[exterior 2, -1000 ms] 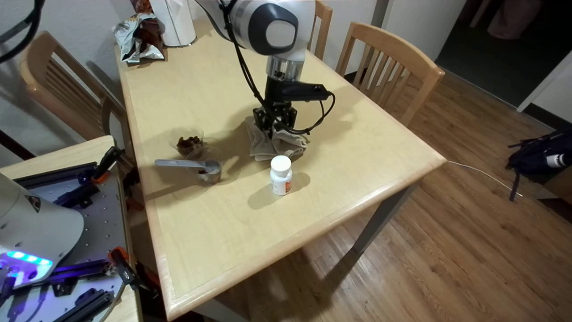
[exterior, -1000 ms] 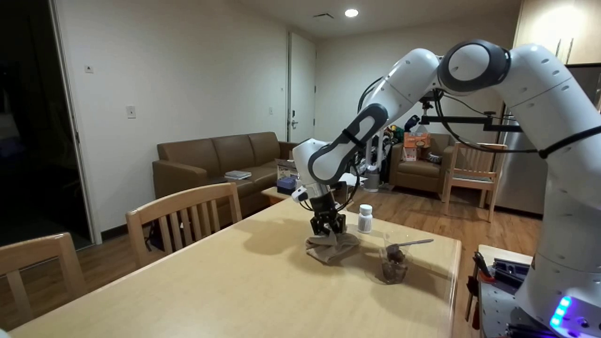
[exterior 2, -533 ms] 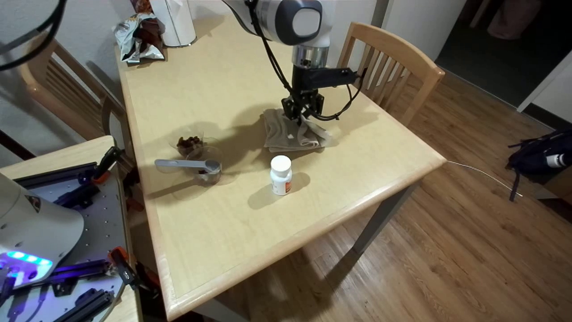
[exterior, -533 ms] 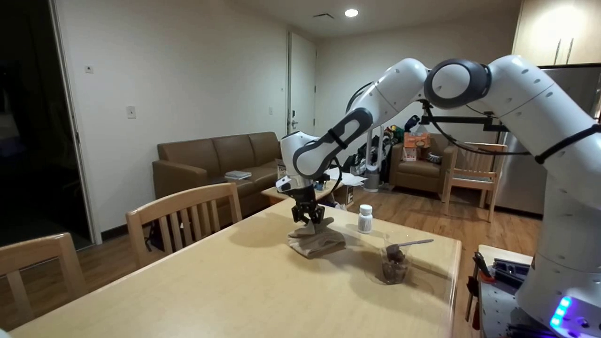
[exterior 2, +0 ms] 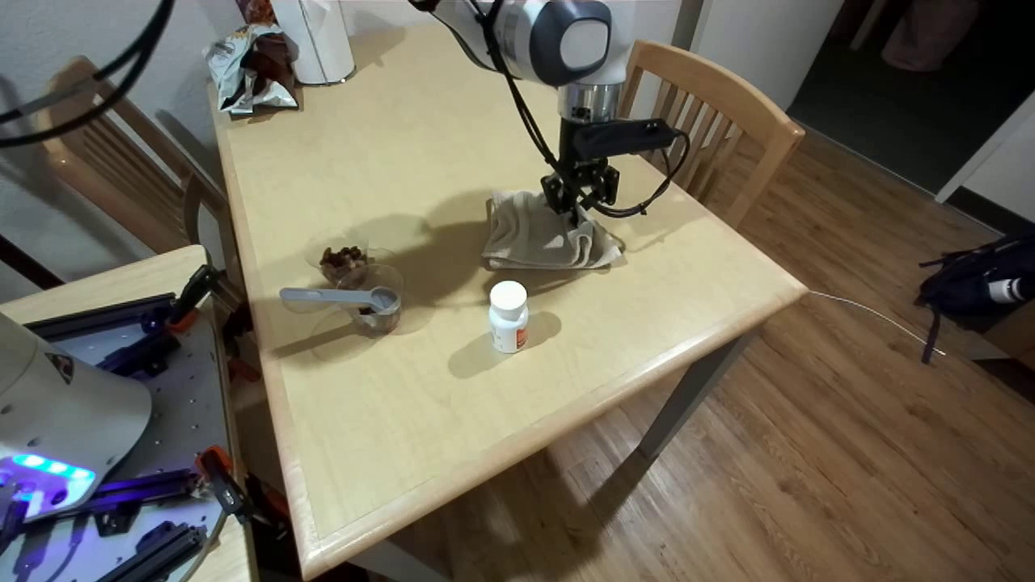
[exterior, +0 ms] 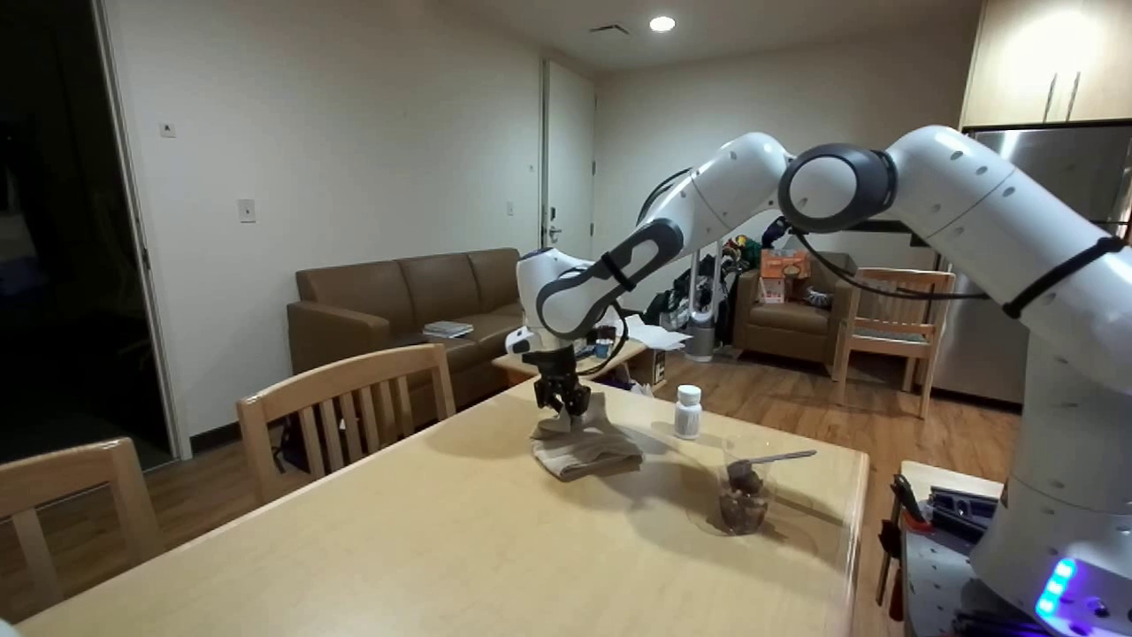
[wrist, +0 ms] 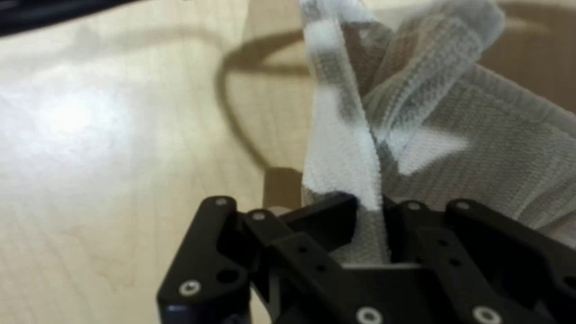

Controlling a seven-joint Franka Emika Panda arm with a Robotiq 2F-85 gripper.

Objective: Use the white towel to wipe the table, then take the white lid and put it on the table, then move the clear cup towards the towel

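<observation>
Pinched a raised fold of the white towel [exterior 2: 525, 233] between the nearly meeting jaws of the hand [wrist: 371, 216], presumably to leave the rest flat on the table [exterior 2: 420, 436] for wiping. In an exterior view, held the towel at one o'clock from the white bottle [exterior 2: 509, 322], near but apart. Had two clear cups [exterior 2: 378, 322] between nine and ten o'clock from the bottle, probably outside the wiping path; could not tell the task's own. Rested a grey spoon [exterior 2: 335, 297] over one, perhaps for scooping.
</observation>
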